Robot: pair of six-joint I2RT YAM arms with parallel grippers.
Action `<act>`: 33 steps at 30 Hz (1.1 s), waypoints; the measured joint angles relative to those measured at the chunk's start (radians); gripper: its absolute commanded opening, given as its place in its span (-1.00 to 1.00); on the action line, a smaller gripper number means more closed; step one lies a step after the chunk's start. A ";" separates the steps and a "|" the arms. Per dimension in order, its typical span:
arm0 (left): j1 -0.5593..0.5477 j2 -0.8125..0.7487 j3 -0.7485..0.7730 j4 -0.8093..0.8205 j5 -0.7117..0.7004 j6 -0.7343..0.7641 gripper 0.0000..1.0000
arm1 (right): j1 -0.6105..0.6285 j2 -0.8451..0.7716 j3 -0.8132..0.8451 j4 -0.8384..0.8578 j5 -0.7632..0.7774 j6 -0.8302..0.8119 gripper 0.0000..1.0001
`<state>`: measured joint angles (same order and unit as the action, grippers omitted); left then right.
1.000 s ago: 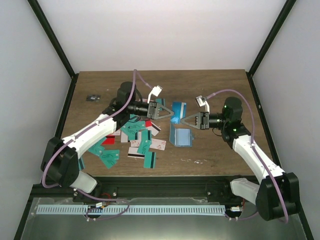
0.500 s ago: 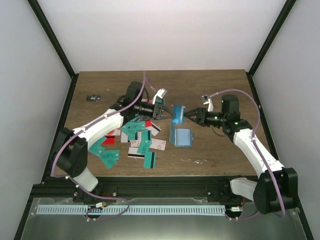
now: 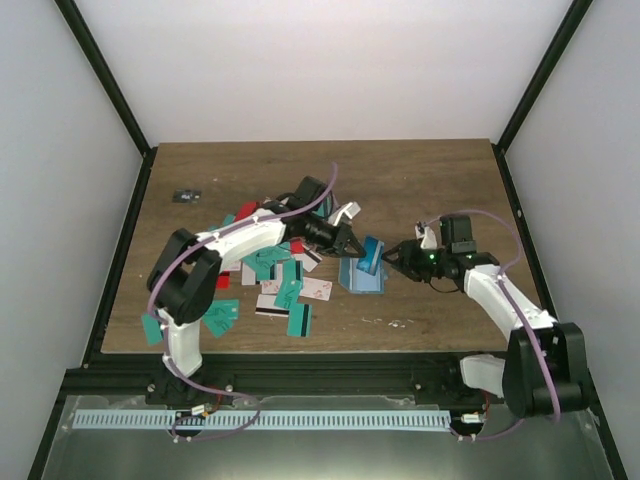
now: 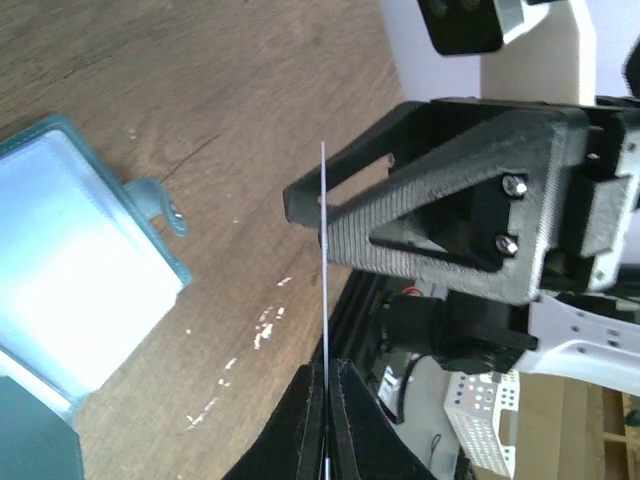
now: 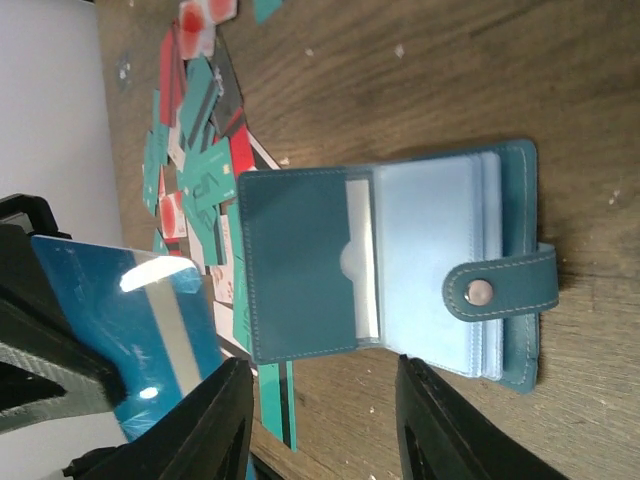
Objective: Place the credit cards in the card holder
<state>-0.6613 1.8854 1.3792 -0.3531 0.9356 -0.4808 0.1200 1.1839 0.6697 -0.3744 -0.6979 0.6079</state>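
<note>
The card holder (image 3: 358, 283) lies open on the table, showing a teal flap and light pockets in the right wrist view (image 5: 300, 270). It also shows at the left of the left wrist view (image 4: 70, 290). My left gripper (image 3: 357, 246) is shut on a blue credit card (image 3: 372, 252) with a silver stripe (image 5: 130, 320) and holds it upright just above the holder; the card is edge-on in the left wrist view (image 4: 324, 260). My right gripper (image 3: 393, 258) is open and empty, right beside the card, with one finger (image 4: 430, 210) next to the card's edge. More credit cards (image 3: 275, 275) lie loose to the left.
The loose teal, red and white-pink cards spread over the table's left middle (image 5: 195, 130). A small black object (image 3: 184, 195) lies at the far left. Black frame posts stand at the table's sides.
My left arm has carried the blue card to the right and nearer, over the card holder. My right gripper has followed, moving nearer and lower beside it.
</note>
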 measured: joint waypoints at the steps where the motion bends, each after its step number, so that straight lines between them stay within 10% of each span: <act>1: -0.007 0.026 0.023 -0.025 -0.011 0.010 -0.92 | 0.000 0.016 -0.010 0.013 -0.009 0.010 -0.19; 33: 0.058 0.189 0.017 -0.219 -0.149 0.116 -0.92 | 0.085 0.392 0.022 0.145 -0.027 0.012 -0.36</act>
<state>-0.6037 2.0747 1.3964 -0.5720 0.7864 -0.3653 0.2047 1.5761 0.6918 -0.2295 -0.7254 0.6201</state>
